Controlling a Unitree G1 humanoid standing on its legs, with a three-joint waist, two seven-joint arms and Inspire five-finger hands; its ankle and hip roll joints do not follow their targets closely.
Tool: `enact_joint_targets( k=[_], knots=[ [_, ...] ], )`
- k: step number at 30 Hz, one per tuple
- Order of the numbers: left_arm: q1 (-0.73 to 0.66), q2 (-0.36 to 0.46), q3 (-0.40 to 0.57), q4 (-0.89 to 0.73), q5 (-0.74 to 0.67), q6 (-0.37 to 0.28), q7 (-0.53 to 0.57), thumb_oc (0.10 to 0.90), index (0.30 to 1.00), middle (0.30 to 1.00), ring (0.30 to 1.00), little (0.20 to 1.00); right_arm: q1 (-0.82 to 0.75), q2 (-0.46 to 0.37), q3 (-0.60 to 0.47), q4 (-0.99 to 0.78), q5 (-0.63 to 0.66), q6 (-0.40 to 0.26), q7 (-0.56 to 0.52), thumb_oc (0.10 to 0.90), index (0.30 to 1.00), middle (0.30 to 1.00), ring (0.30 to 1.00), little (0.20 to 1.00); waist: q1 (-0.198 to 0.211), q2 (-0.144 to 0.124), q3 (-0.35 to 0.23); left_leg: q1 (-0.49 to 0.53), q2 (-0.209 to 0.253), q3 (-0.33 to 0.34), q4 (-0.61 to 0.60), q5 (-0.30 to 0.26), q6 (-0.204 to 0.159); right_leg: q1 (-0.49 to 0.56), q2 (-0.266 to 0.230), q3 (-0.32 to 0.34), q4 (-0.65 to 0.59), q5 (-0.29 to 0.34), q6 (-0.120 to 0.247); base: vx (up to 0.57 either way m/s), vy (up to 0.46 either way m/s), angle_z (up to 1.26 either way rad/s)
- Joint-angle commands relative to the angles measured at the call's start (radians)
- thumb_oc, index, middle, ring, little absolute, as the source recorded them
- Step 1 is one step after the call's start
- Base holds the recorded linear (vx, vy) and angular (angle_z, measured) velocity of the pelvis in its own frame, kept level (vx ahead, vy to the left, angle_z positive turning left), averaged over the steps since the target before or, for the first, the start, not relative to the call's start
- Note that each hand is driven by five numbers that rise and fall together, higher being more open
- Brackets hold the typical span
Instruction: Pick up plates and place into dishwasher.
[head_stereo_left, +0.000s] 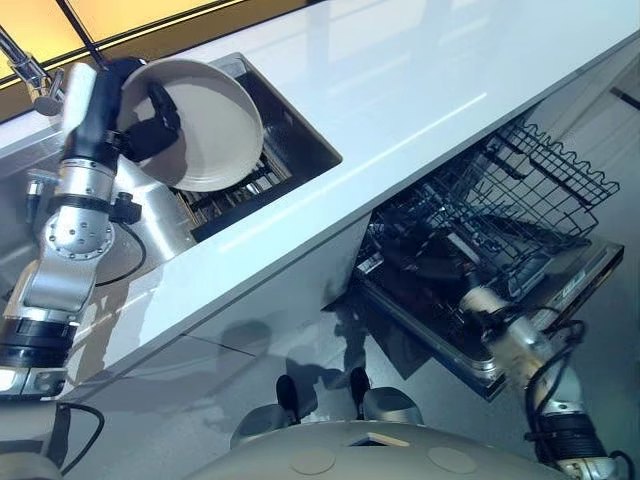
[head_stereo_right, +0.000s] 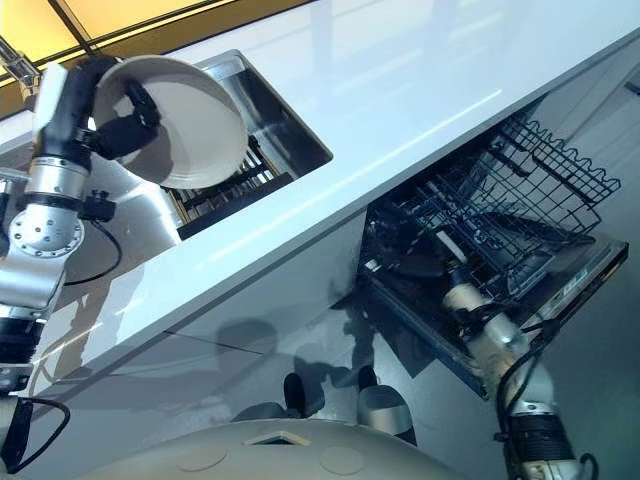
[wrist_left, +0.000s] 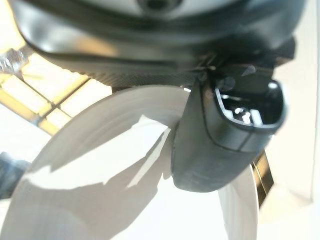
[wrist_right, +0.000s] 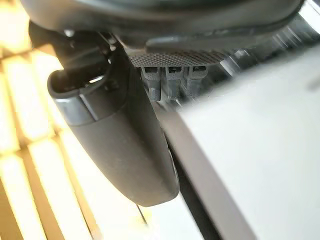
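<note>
- Gripping the plate (head_stereo_left: 215, 130) right now is the left hand (head_stereo_left: 150, 128): dark fingers curled against the inner face, the rim pinched from the other side.
- Up close in the left wrist view, the thumb (wrist_left: 225, 135) lies across the plate's white edge, clamped on tight.
- That plate is up in the air, tilted on edge with its hollow side facing outward, held over the sink (head_stereo_left: 300, 130) at the left end of the countertop (head_stereo_left: 400, 90).
- Dark rack bars (head_stereo_left: 235, 195) show down inside the sink, below the plate; the faucet (head_stereo_left: 30, 70) stands at the far left edge.
- Over on the right, the dishwasher stands open, its wire rack (head_stereo_left: 540, 190) pulled out above the lowered door (head_stereo_left: 560, 290).
- The right hand (wrist_right: 120, 150) reaches in low by that rack's near side; whether its fingers are spread or curled, I cannot tell.
</note>
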Motion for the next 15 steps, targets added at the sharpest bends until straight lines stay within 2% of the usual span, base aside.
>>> enact_joint_targets(
  k=[1,2,3,4,7,10,14,15],
  knots=[
    [-0.066,0.072,0.135,-0.04,0.052,-0.095,0.153,0.1,0.3,0.3,0.3,0.2,-0.057,-0.055,-0.095,-0.165,-0.057,-0.2,-0.119,0.8,0.9,0.9,0.9,0.9,-0.035,0.019,-0.078,0.038,-0.02,0.022,0.003,-0.112,0.027,-0.045,0.043,0.023,0.059,-0.024,0.032,-0.01,0.034,-0.04],
    [-0.062,0.075,0.146,-0.032,0.062,-0.101,0.177,0.1,0.3,0.3,0.3,0.2,-0.055,-0.063,-0.114,-0.176,-0.098,-0.22,-0.15,0.8,0.9,0.9,0.9,0.9,-0.04,0.021,-0.08,0.04,-0.021,0.025,0.003,-0.114,0.028,-0.046,0.044,0.027,0.061,-0.025,0.031,-0.01,0.032,-0.08],
    [-0.063,0.08,0.156,-0.027,0.06,-0.102,0.204,0.1,0.3,0.3,0.3,0.2,-0.055,-0.083,-0.132,-0.188,-0.175,-0.277,-0.201,0.8,0.9,0.9,0.9,0.9,-0.045,0.023,-0.082,0.043,-0.022,0.029,0.003,-0.115,0.029,-0.046,0.045,0.032,0.063,-0.027,0.03,0.0,0.027,-0.1],
    [-0.066,0.082,0.158,-0.025,0.063,-0.103,0.217,0.1,0.3,0.3,0.3,0.2,-0.057,-0.092,-0.136,-0.193,-0.209,-0.304,-0.227,0.8,0.9,0.9,0.9,0.9,-0.046,0.024,-0.083,0.044,-0.023,0.03,0.003,-0.115,0.03,-0.046,0.046,0.034,0.064,-0.027,0.029,0.0,0.028,-0.16],
    [-0.122,0.076,0.12,-0.003,0.071,-0.101,0.283,0.1,0.3,0.3,0.3,0.2,-0.115,-0.165,-0.143,-0.234,-0.375,-0.435,-0.338,0.8,0.9,0.9,0.9,0.9,-0.051,0.03,-0.088,0.046,-0.026,0.036,0.003,-0.115,0.031,-0.046,0.049,0.045,0.067,-0.027,0.025,-0.01,0.017,-0.1],
    [-0.195,0.043,0.044,0.019,0.085,-0.094,0.331,0.1,0.3,0.3,0.3,0.2,-0.2,-0.234,-0.102,-0.29,-0.376,-0.485,-0.351,0.8,0.9,0.9,0.9,0.9,-0.041,0.028,-0.095,0.046,-0.028,0.036,0.003,-0.116,0.032,-0.044,0.051,0.051,0.068,-0.029,0.023,-0.02,-0.001,-0.1],
    [-0.269,0.012,-0.025,0.069,0.083,-0.113,0.36,0.1,0.3,0.3,0.3,0.2,-0.306,-0.25,-0.026,-0.309,-0.289,-0.469,-0.262,0.8,0.9,0.9,0.9,0.9,-0.031,0.024,-0.101,0.047,-0.029,0.036,0.003,-0.116,0.031,-0.044,0.051,0.051,0.071,-0.03,0.022,-0.02,-0.004,-0.09],
    [-0.313,-0.005,-0.069,0.091,0.072,-0.116,0.366,0.1,0.3,0.3,0.3,0.2,-0.376,-0.25,0.041,-0.314,-0.24,-0.415,-0.205,0.8,0.9,0.9,0.9,0.9,-0.023,0.022,-0.109,0.047,-0.029,0.034,0.003,-0.114,0.028,-0.043,0.05,0.048,0.071,-0.03,0.022,-0.02,-0.001,-0.05]
  ],
)
